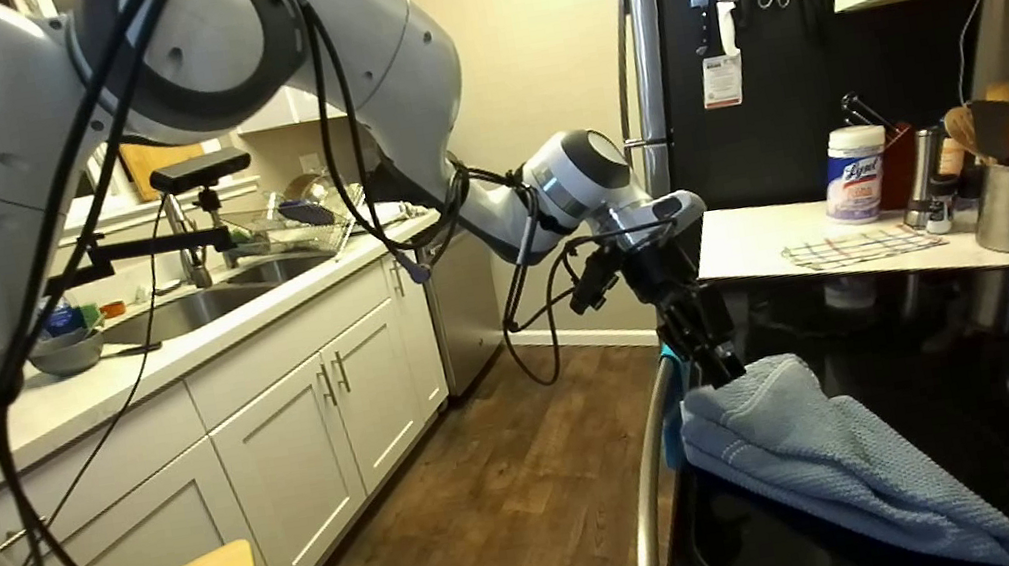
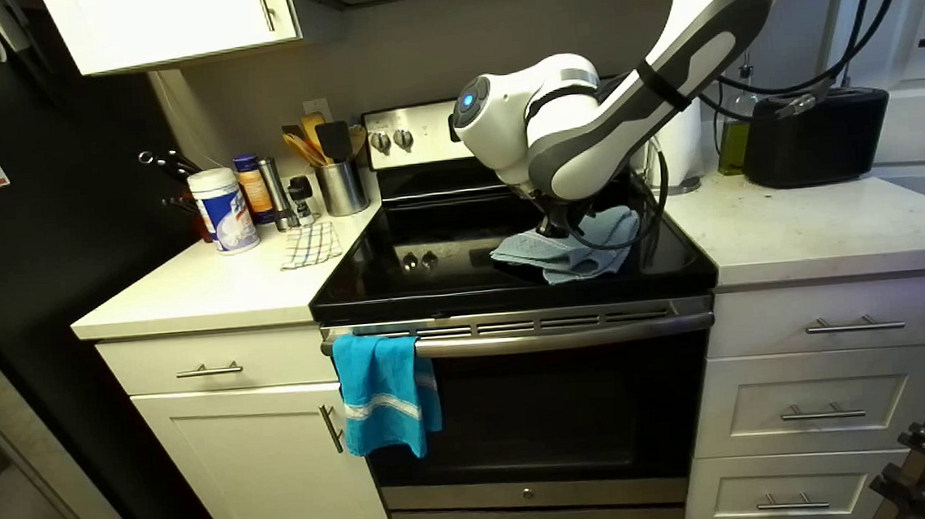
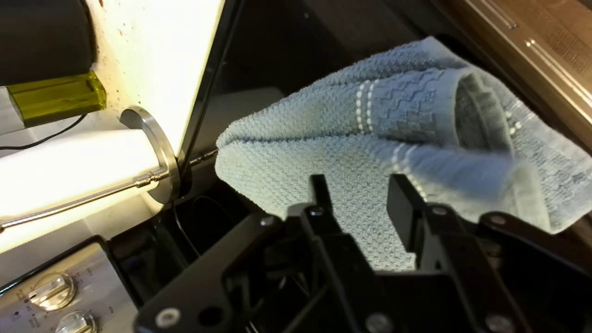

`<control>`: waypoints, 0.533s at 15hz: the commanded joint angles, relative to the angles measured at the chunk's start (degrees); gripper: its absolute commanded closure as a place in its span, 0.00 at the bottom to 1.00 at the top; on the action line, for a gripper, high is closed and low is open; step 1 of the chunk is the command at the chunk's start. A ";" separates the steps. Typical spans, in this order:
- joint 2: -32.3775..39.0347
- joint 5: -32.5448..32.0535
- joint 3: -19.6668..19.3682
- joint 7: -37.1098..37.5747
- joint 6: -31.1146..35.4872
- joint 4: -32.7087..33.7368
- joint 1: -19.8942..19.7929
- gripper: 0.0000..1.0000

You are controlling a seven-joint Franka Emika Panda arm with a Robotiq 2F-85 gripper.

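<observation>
Lying beneath gripper point(image 3: 357, 181) — pale-blue towel point(image 1: 820, 456), on stovetop point(image 2: 440, 281)

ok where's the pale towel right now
In an exterior view, the pale towel lies mostly right of centre on the stovetop, just below the gripper, above and right of the turquoise towel.

End effector point(image 2: 551, 229) at the pale blue towel point(image 2: 575, 263) on the black stovetop point(image 2: 431, 280)

The towel point(image 3: 351, 157) is rough cloth, the stovetop point(image 1: 920, 349) glossy.
</observation>
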 commanded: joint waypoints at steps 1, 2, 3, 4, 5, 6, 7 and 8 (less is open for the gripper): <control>-3.65 0.67 0.05 0.34 3.22 -4.95 -0.73 0.93; -3.92 0.67 0.05 0.35 3.53 -5.39 -0.76 0.99; -4.16 0.72 0.09 0.25 3.92 -5.81 -0.81 0.99; -4.24 0.78 0.17 0.06 4.14 -6.07 -0.79 1.00; -4.12 0.99 0.33 -0.40 4.15 -6.14 -0.77 1.00; -3.60 0.82 0.36 -0.53 3.64 -5.89 -0.44 0.74; -3.16 0.81 0.49 -0.80 3.37 -5.73 -0.29 0.74; -2.60 0.79 0.61 -0.85 2.99 -5.42 -0.07 0.70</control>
